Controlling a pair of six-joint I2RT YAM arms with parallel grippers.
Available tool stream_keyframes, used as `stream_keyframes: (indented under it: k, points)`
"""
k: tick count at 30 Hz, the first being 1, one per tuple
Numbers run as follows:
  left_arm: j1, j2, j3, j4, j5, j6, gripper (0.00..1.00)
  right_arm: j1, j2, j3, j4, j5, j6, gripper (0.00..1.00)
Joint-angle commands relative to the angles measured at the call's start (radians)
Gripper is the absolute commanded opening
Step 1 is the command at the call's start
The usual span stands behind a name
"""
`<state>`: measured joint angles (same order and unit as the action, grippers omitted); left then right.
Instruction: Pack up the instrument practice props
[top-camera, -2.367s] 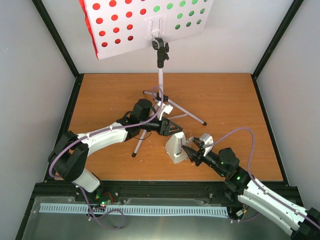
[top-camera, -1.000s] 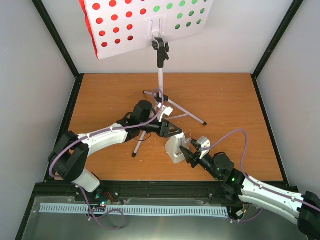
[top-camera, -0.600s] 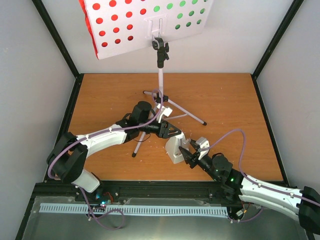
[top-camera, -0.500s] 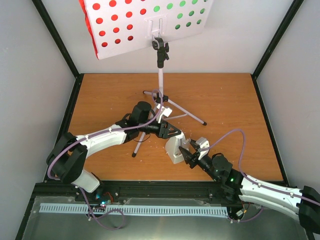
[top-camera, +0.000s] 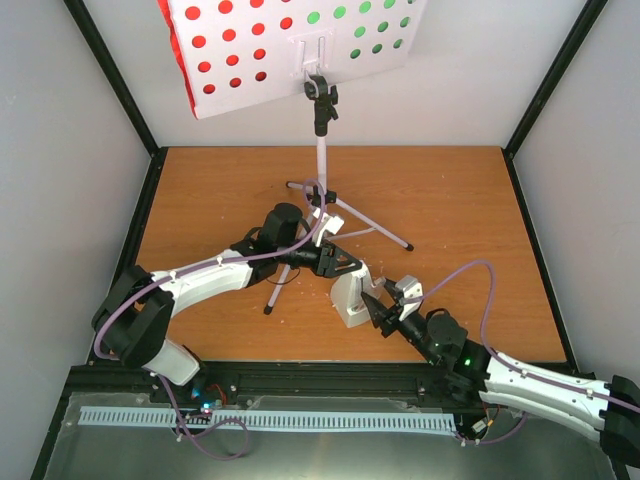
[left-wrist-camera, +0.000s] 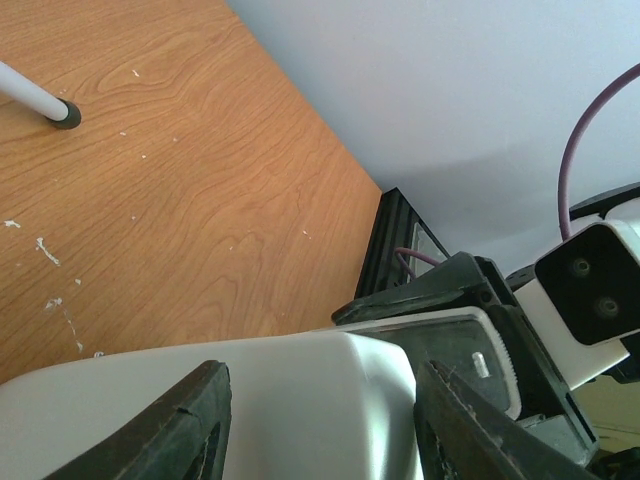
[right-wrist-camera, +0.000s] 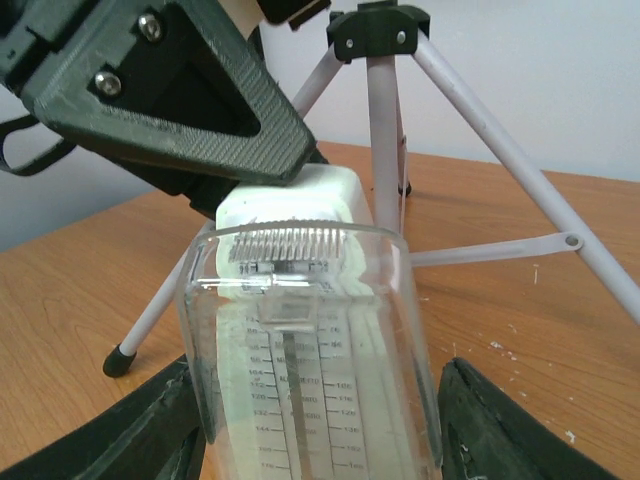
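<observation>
Straddling the metronome (top-camera: 350, 298) at lower centre of the tabletop (top-camera: 450, 200) with left tool (top-camera: 347, 270) half-closed around its white body (left-wrist-camera: 250, 400), clasping its clear cover (right-wrist-camera: 310, 330) with right tool (top-camera: 375, 308), likewise half-closed, probably to work that cover. Crowded behind by music stand (top-camera: 321, 160) legs, with red- and green-dotted white board mounted above.

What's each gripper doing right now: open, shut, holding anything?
Left gripper: half-open around the white body of the metronome.
Right gripper: closed on the metronome's clear cover.
</observation>
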<state>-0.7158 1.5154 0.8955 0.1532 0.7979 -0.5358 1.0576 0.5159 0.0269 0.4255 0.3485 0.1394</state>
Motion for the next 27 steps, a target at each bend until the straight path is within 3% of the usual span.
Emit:
stream_keyframes:
  k: [1,27]
  points:
    - [-0.011,-0.032,-0.002,-0.024,0.008,0.027,0.52,0.016,-0.060,0.020,-0.042,0.032,0.000,0.47]
    - [-0.012,-0.043,-0.030,0.002,0.011,0.007,0.52,0.110,0.051,0.016,0.086,0.166,0.046,0.46]
